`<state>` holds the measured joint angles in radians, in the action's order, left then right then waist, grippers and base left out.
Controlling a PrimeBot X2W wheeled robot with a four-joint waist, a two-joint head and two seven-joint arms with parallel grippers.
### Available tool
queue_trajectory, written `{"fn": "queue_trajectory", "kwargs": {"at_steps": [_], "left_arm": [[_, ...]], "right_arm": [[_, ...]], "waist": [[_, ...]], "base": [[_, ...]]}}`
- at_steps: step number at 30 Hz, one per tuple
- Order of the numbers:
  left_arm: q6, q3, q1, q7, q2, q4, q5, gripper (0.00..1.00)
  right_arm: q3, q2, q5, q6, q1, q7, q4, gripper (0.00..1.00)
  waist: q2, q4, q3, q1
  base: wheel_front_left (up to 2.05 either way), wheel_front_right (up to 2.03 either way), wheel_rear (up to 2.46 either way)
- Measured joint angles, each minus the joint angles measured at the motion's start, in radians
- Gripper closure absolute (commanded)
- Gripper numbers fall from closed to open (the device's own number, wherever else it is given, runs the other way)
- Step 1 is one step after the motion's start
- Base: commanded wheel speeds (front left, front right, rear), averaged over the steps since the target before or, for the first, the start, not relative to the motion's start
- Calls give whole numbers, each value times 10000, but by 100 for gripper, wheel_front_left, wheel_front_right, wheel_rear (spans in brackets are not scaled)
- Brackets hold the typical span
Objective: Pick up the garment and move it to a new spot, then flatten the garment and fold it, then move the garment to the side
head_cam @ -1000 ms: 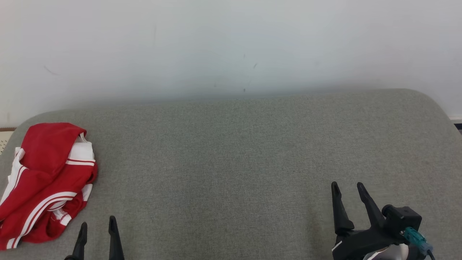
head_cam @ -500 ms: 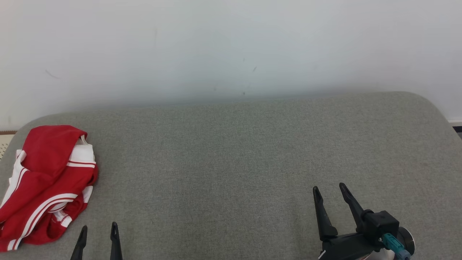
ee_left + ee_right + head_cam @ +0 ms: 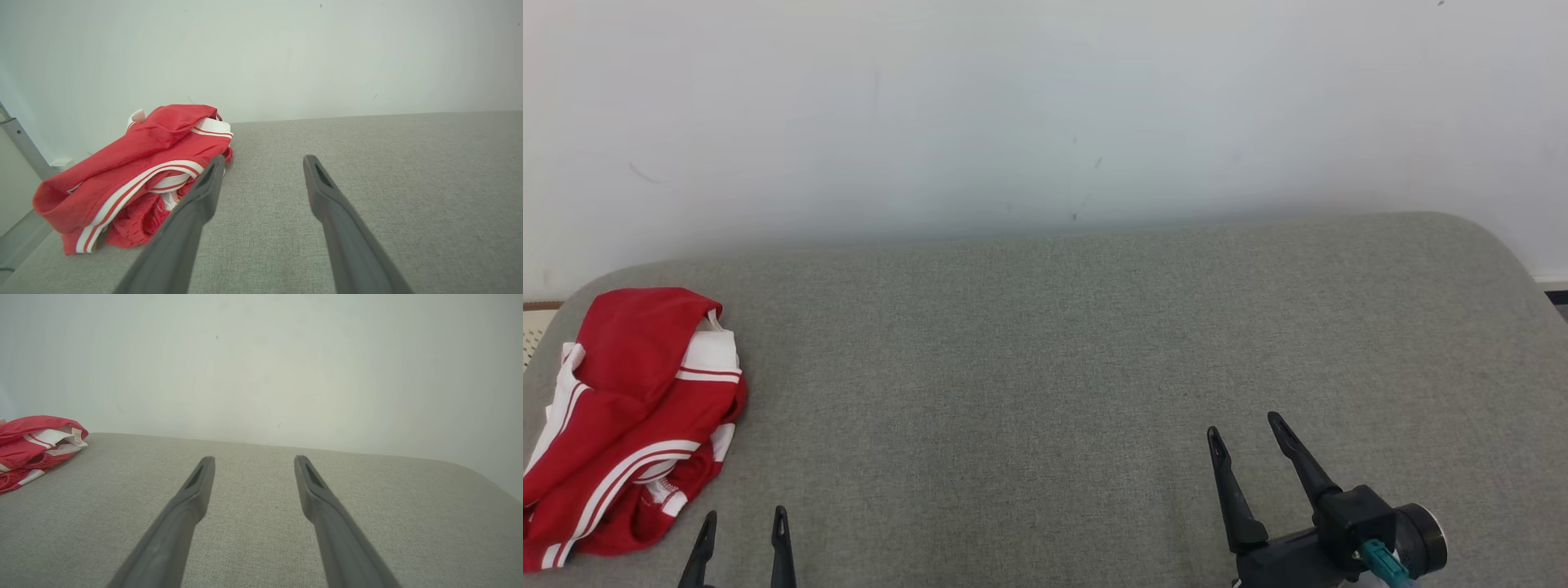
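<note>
A crumpled red garment [image 3: 629,416] with white stripes lies heaped at the far left of the grey cushioned surface [image 3: 1045,367]. In the left wrist view the garment [image 3: 139,171] sits just left of my own fingers. My left gripper [image 3: 744,517] stands open at the bottom edge, a little right of the heap and apart from it, nothing between its fingers. My right gripper [image 3: 1245,425] stands open and empty over bare fabric at the lower right, far from the garment [image 3: 32,449], which lies at the left edge of the right wrist view.
A pale wall [image 3: 1045,114] rises right behind the surface. The surface's rounded corners drop off at the far right [image 3: 1515,261] and the far left. A light frame or panel [image 3: 20,151] stands beyond the left edge.
My right gripper has moved left and slightly lower in the head view. The camera has tilted a little, shifting the whole scene down. The garment has not moved.
</note>
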<state>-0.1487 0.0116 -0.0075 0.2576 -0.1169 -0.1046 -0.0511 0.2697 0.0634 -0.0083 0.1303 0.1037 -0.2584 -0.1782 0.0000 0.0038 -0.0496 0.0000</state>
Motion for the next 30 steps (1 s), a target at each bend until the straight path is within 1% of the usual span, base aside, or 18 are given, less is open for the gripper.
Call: {"fn": "queue_trajectory", "kwargs": {"at_steps": [11, 24, 30], "left_arm": [[-27, 23, -1, 29, -12, -19, 77, 0], [-109, 86, 2, 29, -19, -27, -10, 0], [-113, 102, 22, 29, -44, 54, -71, 0]], "right_arm": [[19, 33, -96, 2, 1, -44, -23, 0], [-59, 12, -46, 0, -1, 483, 54, 0], [-330, -35, 771, 0, -139, 489, 236, 0]], "waist": [[0, -69, -16, 0], [0, -47, -59, 0], [0, -21, -62, 0]], "base": [[0, 0, 0], [0, 0, 0], [0, 0, 0]]}}
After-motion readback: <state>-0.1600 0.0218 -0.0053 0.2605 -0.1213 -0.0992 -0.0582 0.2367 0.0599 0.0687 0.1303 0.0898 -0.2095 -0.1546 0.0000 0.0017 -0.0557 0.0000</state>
